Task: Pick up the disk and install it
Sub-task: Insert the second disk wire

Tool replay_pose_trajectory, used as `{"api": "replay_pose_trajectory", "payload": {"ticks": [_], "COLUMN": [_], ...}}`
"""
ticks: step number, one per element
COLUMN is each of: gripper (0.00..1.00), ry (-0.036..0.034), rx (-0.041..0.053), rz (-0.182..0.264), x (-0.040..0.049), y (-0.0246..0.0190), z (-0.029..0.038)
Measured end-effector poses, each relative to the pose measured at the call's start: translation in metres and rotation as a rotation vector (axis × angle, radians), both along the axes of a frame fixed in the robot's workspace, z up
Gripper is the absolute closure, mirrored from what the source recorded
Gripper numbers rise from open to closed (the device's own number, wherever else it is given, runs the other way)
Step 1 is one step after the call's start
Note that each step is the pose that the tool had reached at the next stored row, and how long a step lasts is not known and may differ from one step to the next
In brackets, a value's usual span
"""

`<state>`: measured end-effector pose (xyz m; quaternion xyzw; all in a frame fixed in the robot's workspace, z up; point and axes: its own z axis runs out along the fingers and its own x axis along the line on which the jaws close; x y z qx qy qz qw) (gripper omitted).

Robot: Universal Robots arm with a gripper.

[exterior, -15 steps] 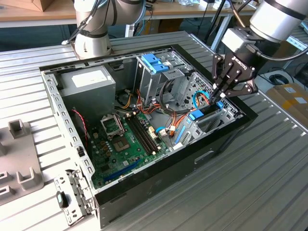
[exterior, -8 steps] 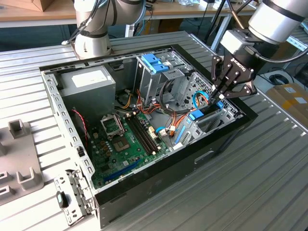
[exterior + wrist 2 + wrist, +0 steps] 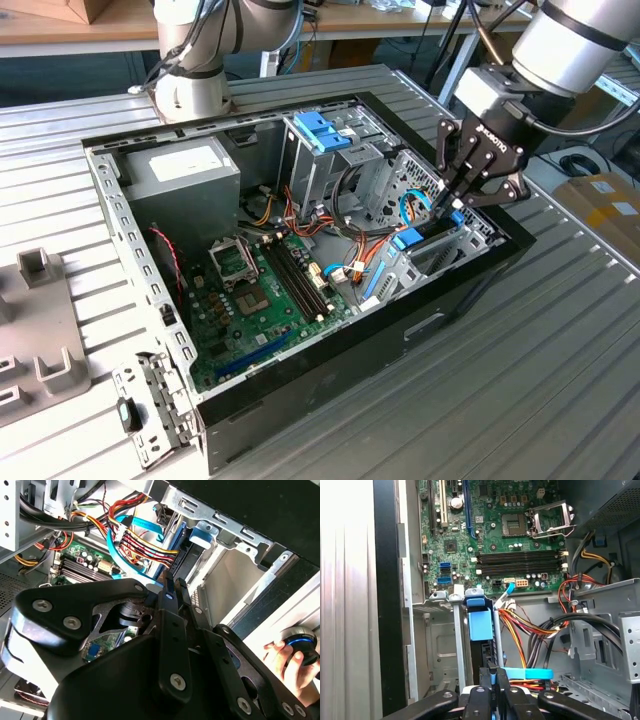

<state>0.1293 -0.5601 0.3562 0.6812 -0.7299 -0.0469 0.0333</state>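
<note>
**A:** Ribbed aluminium bench (image 3: pixel 560 350) carried an open black PC case (image 3: pixel 440 310) lying on its side, motherboard (image 3: pixel 265 300) exposed. Second arm's base (image 3: pixel 195 85) stood behind the case at about 11 o'clock in the exterior view; a grey fixture plate (image 3: pixel 35 330) sat at 9 o'clock on the bench.

**B:** Gripper location?

**A:** Gripper (image 3: pixel 458 203) hung over the drive-bay corner of the case, at roughly 2 o'clock from the motherboard in the exterior view. Fingers were drawn narrow, almost together, tips down at the blue end of the disk (image 3: pixel 418 238).

**B:** Holding it?

**A:** Could not tell for certain. In the first wrist view the fingertips (image 3: pixel 492 672) sat against the edge of the disk (image 3: pixel 481 625), which stood on edge in the grey metal bay (image 3: pixel 440 640), its light-blue carrier rail facing the camera. In the second wrist view the closed fingers (image 3: pixel 170 592) pointed at the same disk (image 3: pixel 175 550) in its slot.

**B:** Surroundings?

**A:** Red, yellow and orange power wires (image 3: pixel 520 625) and a blue flat data cable (image 3: pixel 527 674) ran just beside the disk. A deeper-blue latch (image 3: pixel 322 130) topped the upper cage, well apart. A person's hand (image 3: pixel 287 662) rested on a round controller (image 3: pixel 300 645) outside the case.
</note>
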Motion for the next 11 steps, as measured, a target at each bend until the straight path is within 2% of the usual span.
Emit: {"api": "replay_pose_trajectory", "payload": {"ticks": [11], "gripper": [0.84], "ry": [0.0], "rx": [0.0001], "rz": [0.0], "x": [-0.0016], "y": [0.0004], "z": [-0.0042]}}
